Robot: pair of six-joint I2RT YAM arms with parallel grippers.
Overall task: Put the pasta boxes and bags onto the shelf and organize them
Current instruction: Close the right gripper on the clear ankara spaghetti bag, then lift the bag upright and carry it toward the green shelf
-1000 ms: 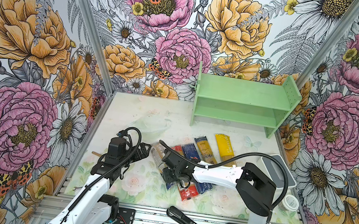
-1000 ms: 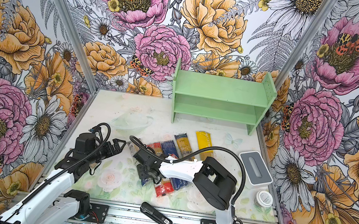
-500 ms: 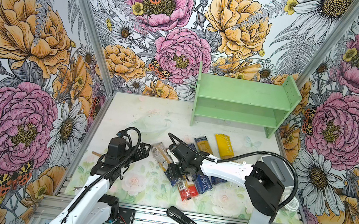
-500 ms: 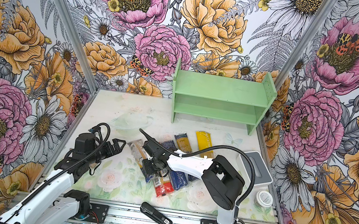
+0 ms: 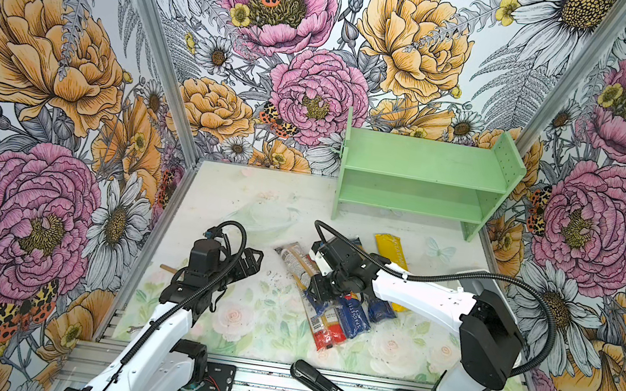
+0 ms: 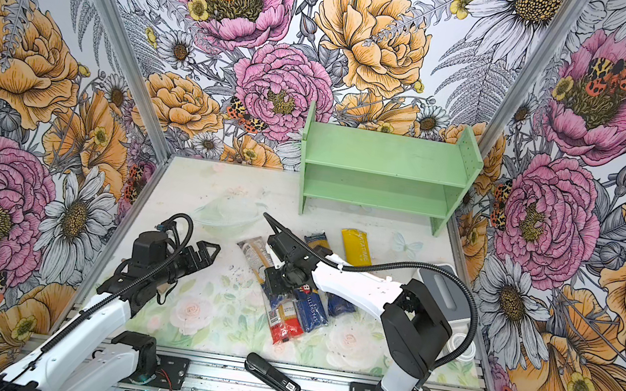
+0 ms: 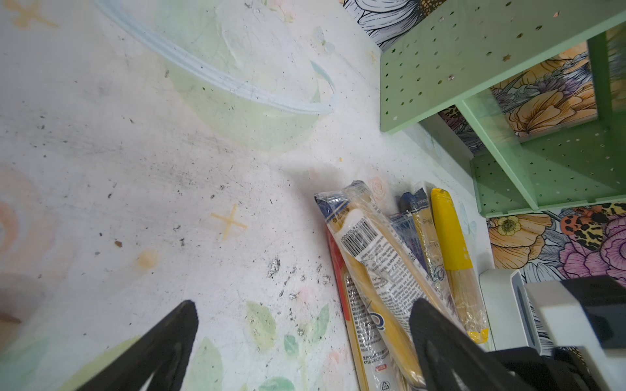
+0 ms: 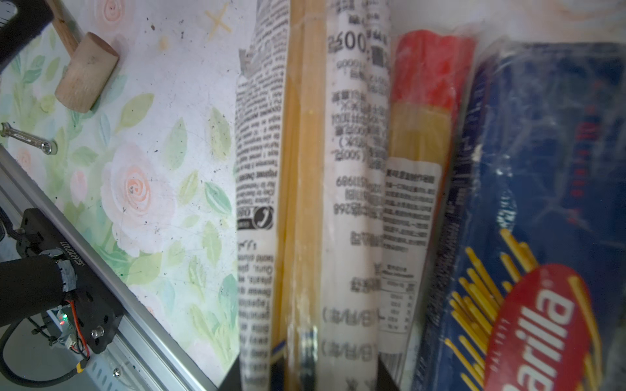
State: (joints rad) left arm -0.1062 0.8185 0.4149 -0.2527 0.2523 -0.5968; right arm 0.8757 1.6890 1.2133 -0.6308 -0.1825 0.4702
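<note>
The worktop (image 5: 243, 203) carries the green shelf (image 5: 424, 171) at its far edge, right of the middle, and four packs lie flat on the worktop in front of it, with the clear pack held up off it. The right arm (image 5: 414, 295) reaches across the middle and lifts the clear pack (image 5: 293, 259), the right hand clamped about its middle. In the right wrist view this pack (image 8: 305, 203) runs straight out from between the fingers. It hangs slantwise. Its far end sticks out beyond the hand toward the left, and its near part overlaps the red pack (image 5: 328, 335). The Barilla pack (image 5: 354, 316) lies just right of the red one, touching it. The blue-gold pack (image 6: 315, 239) passes under the right arm. The yellow pack (image 5: 389, 248) lies farthest right and nearest the shelf. The left hand (image 5: 253, 261) hovers over the worktop left of the packs with its fingers spread, near the clear pack's far end but apart from it. A black stapler (image 5: 319, 382) rests on the front rail. In the right wrist view a wooden mallet (image 8: 86, 72) and a small spanner (image 8: 28, 137) lie on the worktop, well apart from the packs.
</note>
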